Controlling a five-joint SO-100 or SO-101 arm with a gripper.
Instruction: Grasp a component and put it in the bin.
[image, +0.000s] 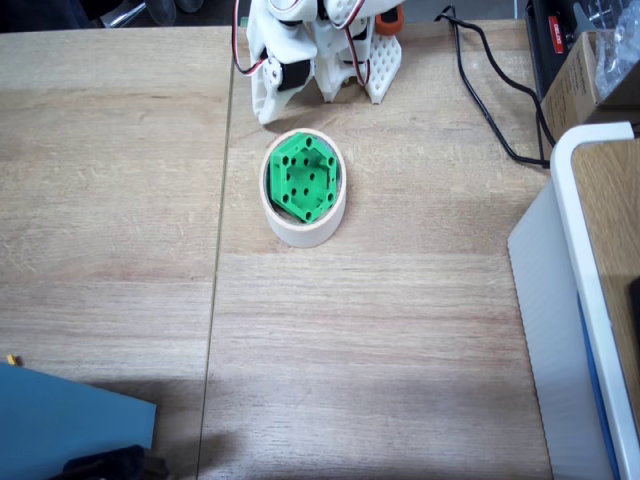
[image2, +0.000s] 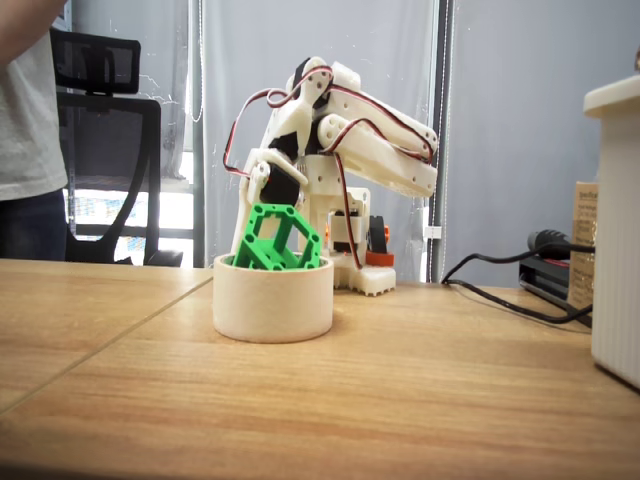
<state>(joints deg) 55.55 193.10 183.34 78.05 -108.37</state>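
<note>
The green component (image: 303, 177) lies tilted inside the bin (image: 300, 232), a cream tape ring on the wooden table. In a fixed view from the side, the component (image2: 277, 238) sticks up above the bin's rim (image2: 272, 300). The white arm is folded back behind the ring. My gripper (image: 266, 112) points down just beyond the ring's far edge, apart from the component. Its fingers show as one tapered tip with no gap and nothing between them. In the side view the gripper (image2: 251, 212) hangs behind the component.
A large white-rimmed container (image: 585, 300) stands at the right edge. A black cable (image: 490, 110) runs across the back right. A blue object (image: 70, 420) lies at the front left corner. A person (image2: 30, 120) stands at the left behind the table.
</note>
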